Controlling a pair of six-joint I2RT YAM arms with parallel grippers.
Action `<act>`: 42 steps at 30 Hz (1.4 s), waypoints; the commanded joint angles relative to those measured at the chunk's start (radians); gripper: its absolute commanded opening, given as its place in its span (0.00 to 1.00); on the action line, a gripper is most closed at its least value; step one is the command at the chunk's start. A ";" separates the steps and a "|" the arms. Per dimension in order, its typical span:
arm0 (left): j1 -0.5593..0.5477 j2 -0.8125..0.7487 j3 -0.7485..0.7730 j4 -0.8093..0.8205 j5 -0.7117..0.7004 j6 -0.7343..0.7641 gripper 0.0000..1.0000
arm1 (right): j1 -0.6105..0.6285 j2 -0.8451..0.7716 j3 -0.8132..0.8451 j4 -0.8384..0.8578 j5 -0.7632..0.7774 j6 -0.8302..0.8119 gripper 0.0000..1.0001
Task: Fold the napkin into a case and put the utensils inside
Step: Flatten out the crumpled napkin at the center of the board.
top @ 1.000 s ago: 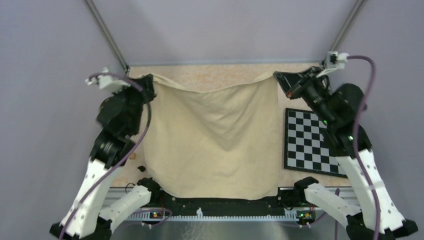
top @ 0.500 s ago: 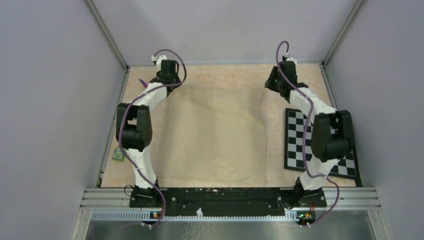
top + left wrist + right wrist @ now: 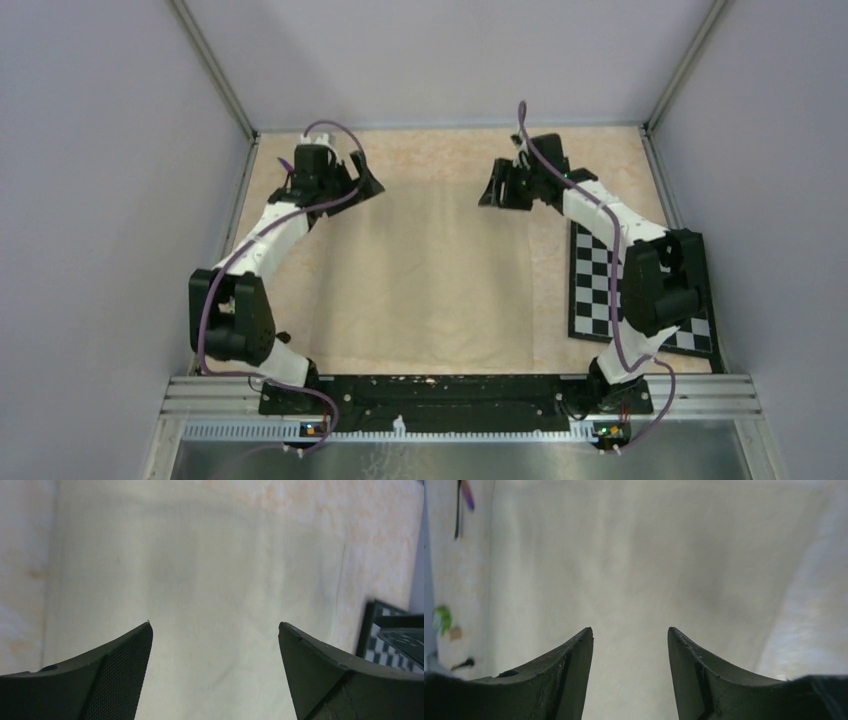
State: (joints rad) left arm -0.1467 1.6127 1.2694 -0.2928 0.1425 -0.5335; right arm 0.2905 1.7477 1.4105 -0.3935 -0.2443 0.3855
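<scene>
Napkin point(image 3: 430, 270) cloth lies spread flat and unfolded on the middle of the desk point(image 3: 590, 160). It is a plain beige-tan square, slightly darker than the mottled top beneath it. Its near edge runs along the rail where the arm bases are bolted, and its far edge lies level with the two grippers. A few soft creases run across it, and no part is turned over into a case.

The left gripper point(image 3: 215, 626) is at the napkin's far left corner. Its jaws stand spread very wide, with nothing between them but the cloth seen below. The right gripper point(image 3: 629, 629) is at the far right corner. Its jaws are parted too, though more narrowly, and it also holds nothing. Neither set of fingertips touches the cloth.

The black-and-white checkerboard point(image 3: 640, 285) lies to the right of the napkin with a strip of bare desk between them, and the right arm's elbow hangs over it.

In the right wrist view, the purple iridescent knife point(image 3: 468, 495) shows on the bare desk off the napkin's left edge. A slim black piece point(image 3: 458, 515) lies just beside it, too thin to identify. Nearer the arm bases on that same strip sits a small blurred green object point(image 3: 441, 617).
</scene>
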 commanded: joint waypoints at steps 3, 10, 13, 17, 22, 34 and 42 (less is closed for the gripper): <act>-0.010 -0.213 -0.303 0.087 0.278 -0.020 0.99 | 0.015 -0.040 -0.159 0.138 -0.154 0.083 0.57; -0.008 -0.295 -0.392 0.062 0.233 0.004 0.99 | -0.028 0.125 -0.090 0.200 -0.154 0.059 0.57; -0.008 -0.271 -0.400 0.085 0.249 -0.032 0.99 | -0.048 0.191 -0.048 0.205 -0.140 0.051 0.57; -0.008 -0.258 -0.431 0.133 0.218 -0.065 0.99 | -0.082 0.276 0.005 0.206 -0.167 0.024 0.56; -0.008 -0.232 -0.462 0.187 0.204 -0.103 0.99 | -0.122 0.353 0.049 0.199 -0.155 -0.003 0.55; -0.034 -0.096 -0.435 0.285 0.187 -0.219 0.99 | -0.182 0.501 0.245 0.050 -0.110 -0.080 0.52; -0.165 -0.080 -0.406 0.263 0.083 -0.252 0.99 | -0.121 0.269 0.110 0.063 -0.172 0.055 0.54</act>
State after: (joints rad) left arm -0.2508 1.5215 0.8150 -0.0452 0.2909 -0.7631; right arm 0.1287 2.1887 1.6249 -0.3252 -0.3668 0.3649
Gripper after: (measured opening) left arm 0.987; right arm 0.525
